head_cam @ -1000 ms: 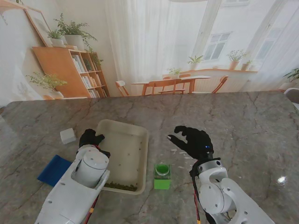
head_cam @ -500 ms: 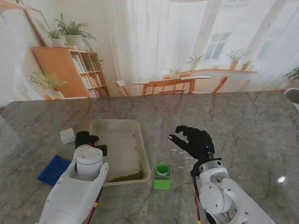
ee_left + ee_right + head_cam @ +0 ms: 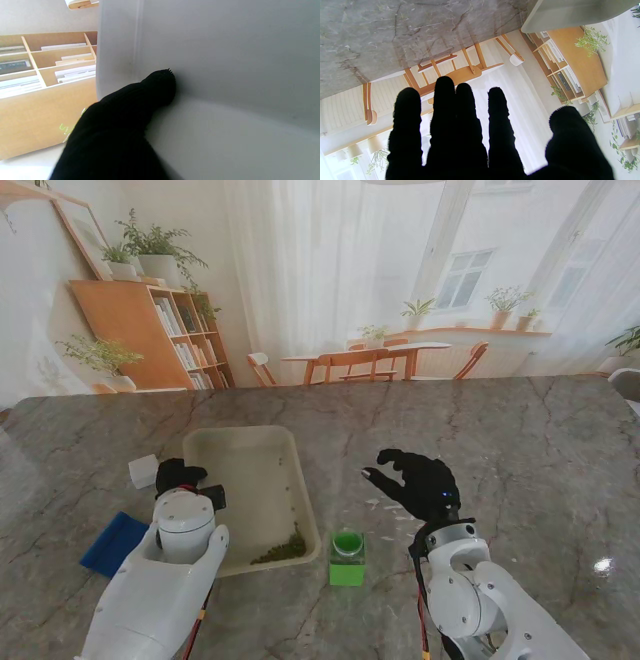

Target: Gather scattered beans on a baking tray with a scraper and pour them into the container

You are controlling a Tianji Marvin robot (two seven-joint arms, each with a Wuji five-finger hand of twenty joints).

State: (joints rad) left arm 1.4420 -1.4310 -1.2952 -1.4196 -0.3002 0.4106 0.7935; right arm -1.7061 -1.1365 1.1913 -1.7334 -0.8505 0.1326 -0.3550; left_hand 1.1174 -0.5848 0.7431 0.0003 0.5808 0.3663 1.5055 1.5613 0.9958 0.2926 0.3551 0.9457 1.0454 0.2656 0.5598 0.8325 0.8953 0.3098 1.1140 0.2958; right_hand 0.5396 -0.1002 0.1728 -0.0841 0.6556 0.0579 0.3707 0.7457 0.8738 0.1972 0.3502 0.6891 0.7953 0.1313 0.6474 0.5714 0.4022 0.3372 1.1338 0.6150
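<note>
My left robot hand (image 3: 180,477) gripping the tilted baking tray (image 3: 250,450) at centre left, beans (image 3: 281,548) heaped in its near right corner, green container (image 3: 347,558) beside, my right robot hand (image 3: 418,482) spread wide, holding nothing, over the counter (image 3: 540,450).

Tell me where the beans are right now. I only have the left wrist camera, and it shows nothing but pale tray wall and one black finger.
Observer: The beans are heaped in the near right corner of the baking tray.
Operator: What sits near that corner?
Observer: A green container stands on the table just right of it, apart from the tray.
Operator: And the other hand?
Observer: The right hand hovers open over the table, right of the tray, holding nothing.
</note>
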